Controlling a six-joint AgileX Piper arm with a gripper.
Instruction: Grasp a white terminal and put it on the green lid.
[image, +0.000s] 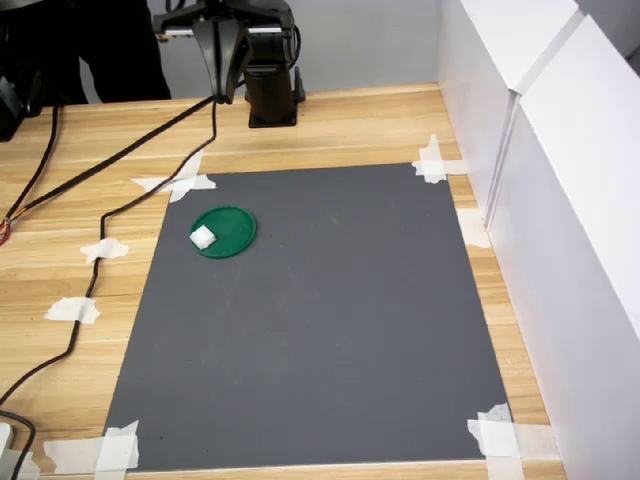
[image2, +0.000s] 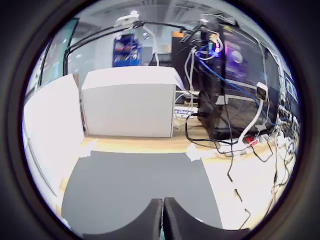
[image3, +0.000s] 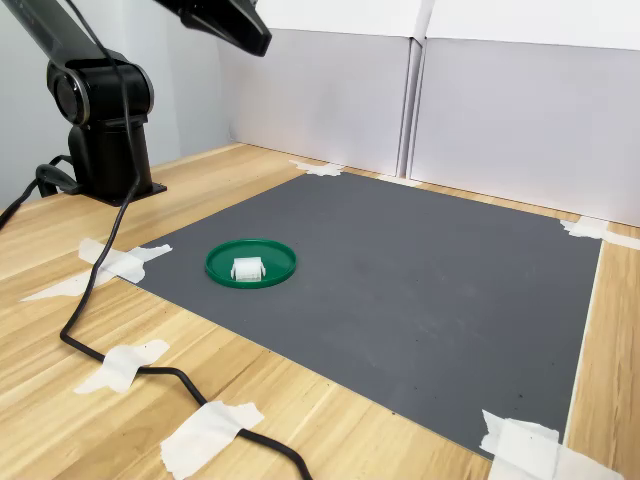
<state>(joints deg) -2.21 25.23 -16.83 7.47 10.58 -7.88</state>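
On the green lid (image: 226, 231) sits the white terminal (image: 203, 237) in both exterior views; the wrist view shows the tool (image2: 162, 220) closed, empty, over the grey mat (image2: 135, 185). Black cable (image3: 110, 340) lies nearby.

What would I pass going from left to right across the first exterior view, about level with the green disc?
Black cable → white terminal sitting on the green lid → bare grey mat → white wall panels.

Mat (image: 330, 320): centre of the first exterior view, lying on the table (image: 340, 125). Green lid (image: 230, 228): on the mat, upper-left part. White terminal (image: 203, 237): on the lid, at its left edge. Arm base (image: 271, 95): top of frame, behind the mat.
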